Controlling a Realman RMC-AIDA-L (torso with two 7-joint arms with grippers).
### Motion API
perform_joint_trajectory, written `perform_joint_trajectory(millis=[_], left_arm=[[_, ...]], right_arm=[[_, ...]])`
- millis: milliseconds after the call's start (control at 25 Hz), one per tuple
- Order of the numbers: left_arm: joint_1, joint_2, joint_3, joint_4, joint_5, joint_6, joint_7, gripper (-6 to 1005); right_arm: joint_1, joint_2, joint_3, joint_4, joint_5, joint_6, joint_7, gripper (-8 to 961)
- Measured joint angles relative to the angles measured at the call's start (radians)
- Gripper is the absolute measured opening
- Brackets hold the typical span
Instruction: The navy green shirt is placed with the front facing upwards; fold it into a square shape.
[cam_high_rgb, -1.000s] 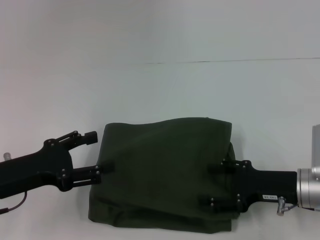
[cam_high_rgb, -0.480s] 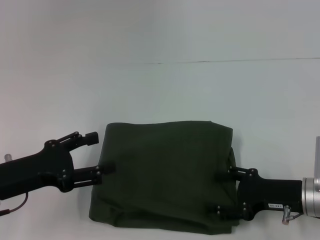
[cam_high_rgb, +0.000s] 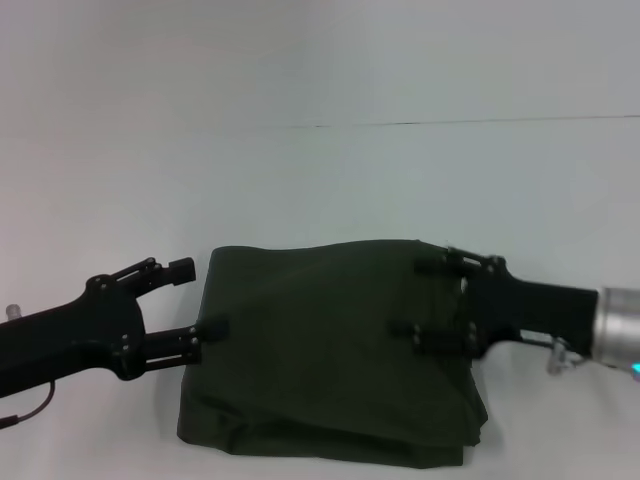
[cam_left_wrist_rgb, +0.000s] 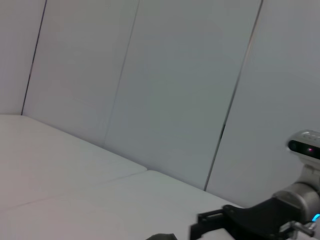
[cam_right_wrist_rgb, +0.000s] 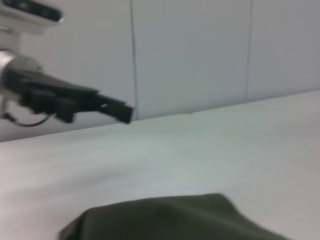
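The navy green shirt (cam_high_rgb: 330, 350) is seen folded into a rough rectangle on the white table (cam_high_rgb: 320, 180), lying near the front edge of the scene. The left gripper (cam_high_rgb: 198, 298) is held at the shirt's left edge with its fingers spread apart, nothing held between them. The right gripper (cam_high_rgb: 412, 297) is positioned over the shirt's far right corner, fingers likewise parted and empty.

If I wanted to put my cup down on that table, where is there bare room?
The wide bare stretch of table beyond the folded navy green shirt is free. It is crowded nearer the robot: the left gripper sits at the shirt's left edge, and the right gripper is over its right side.
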Motion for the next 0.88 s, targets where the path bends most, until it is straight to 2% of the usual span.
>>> perform_joint_trajectory(millis=[160, 360, 880], left_arm=[[-0.001, 0.0, 0.0, -0.004, -0.006, 0.0, 0.0, 874], [-0.006, 0.0, 0.0, -0.011, -0.006, -0.001, 0.0, 872], [-0.009, 0.0, 0.006, -0.013, -0.006, -0.002, 0.0, 866]], right_arm=[[0.077, 0.002, -0.004, 0.091, 0.041, 0.095, -0.058, 915], [0.137, 0.003, -0.011, 0.18, 0.044, 0.205, -0.101, 915], [0.096, -0.002, -0.041, 0.22, 0.039, 0.298, -0.091, 915]])
